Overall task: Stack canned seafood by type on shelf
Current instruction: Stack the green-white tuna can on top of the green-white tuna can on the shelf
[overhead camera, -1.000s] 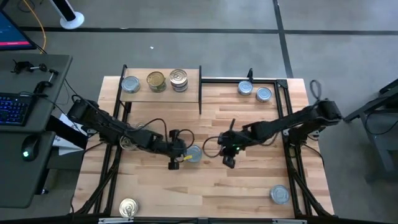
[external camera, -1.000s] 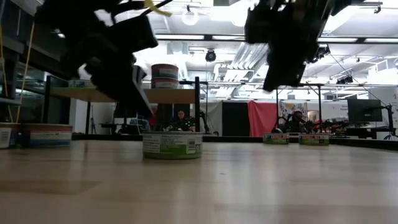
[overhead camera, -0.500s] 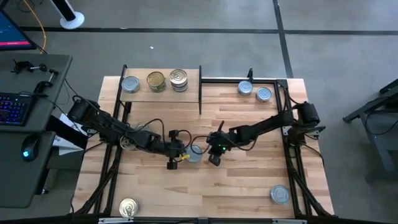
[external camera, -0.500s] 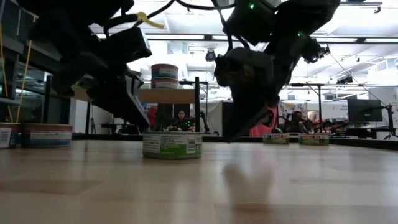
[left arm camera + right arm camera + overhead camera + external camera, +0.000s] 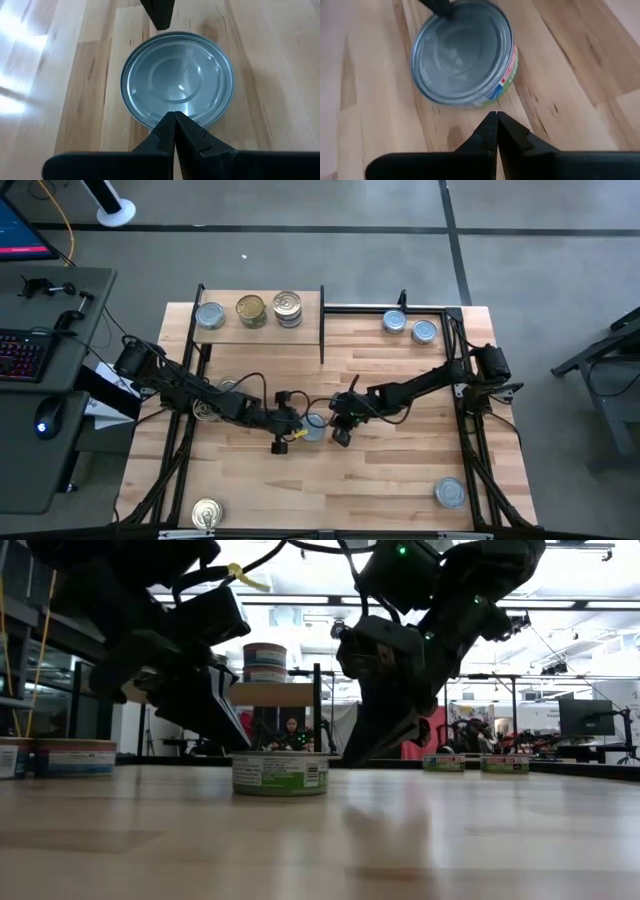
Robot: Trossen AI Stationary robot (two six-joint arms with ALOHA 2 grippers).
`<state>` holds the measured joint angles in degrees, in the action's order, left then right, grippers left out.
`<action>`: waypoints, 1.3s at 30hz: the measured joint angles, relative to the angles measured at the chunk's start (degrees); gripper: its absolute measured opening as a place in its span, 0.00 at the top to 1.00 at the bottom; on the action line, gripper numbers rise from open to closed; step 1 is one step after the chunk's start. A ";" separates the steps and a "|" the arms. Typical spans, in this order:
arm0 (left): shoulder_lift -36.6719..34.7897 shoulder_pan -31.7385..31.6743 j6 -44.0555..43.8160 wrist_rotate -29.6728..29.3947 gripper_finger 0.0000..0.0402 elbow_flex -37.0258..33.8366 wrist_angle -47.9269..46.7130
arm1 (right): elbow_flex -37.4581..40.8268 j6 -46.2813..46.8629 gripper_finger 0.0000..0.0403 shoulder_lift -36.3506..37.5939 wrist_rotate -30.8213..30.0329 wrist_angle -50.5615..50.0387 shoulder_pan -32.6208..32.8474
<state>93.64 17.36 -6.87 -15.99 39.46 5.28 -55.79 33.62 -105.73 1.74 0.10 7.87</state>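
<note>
A silver-topped tin (image 5: 315,424) (image 5: 177,80) with a green-white label (image 5: 280,772) stands flat on the table's middle. My left gripper (image 5: 301,426) (image 5: 174,115) is shut at its left side, tips at the lid's rim. Opposite it on the tin's right, my right gripper (image 5: 333,429) (image 5: 496,115) is shut, tips low beside the side wall. The shelf (image 5: 305,330) at the far left carries a silver-topped tin (image 5: 210,315), a gold-topped tin (image 5: 250,310) and a stack (image 5: 287,308). My left gripper has its shut fingertips at the lid's rim (image 5: 172,107) on the tin's left side, slanting down from the table's left. The tin stands flat on the table. My right gripper points slanting down at the tin's right side wall (image 5: 492,97); I cannot tell whether it touches.
Two tins (image 5: 395,322) (image 5: 424,332) stand at the far right, one (image 5: 450,493) near the right front corner, a gold-topped one (image 5: 206,513) at the left front, another (image 5: 205,410) under my left arm. Black uprights (image 5: 322,325) edge the shelf.
My right gripper has come down and toward the table's left, up to the tin's right side, slanting less steeply. My left gripper has sunk a little onto the tin's left rim. Both stayed shut.
</note>
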 joint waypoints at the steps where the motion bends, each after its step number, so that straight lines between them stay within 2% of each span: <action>1: 0.04 0.00 0.02 0.00 1.00 0.02 0.05 | 0.00 0.00 1.00 0.00 -0.22 0.30 0.01; 19: 0.15 -0.02 0.04 0.44 1.00 -0.07 1.01 | 0.00 2.40 1.00 -0.47 -2.20 2.43 0.03; 24: 0.18 -0.02 -0.16 0.41 1.00 -0.07 1.04 | 0.00 2.67 1.00 -0.51 -5.60 -0.65 0.03; 28: 0.18 -0.02 -0.37 0.41 1.00 -0.09 1.20 | 0.00 3.04 1.00 -0.55 -5.16 1.36 0.05; 39: 0.22 -0.76 0.07 0.52 1.00 -0.11 1.82 | 0.00 9.50 1.00 -2.38 -6.64 4.54 0.95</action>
<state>93.86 16.60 -6.81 -15.46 39.35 7.09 -55.79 43.12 -108.12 -4.90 4.64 8.82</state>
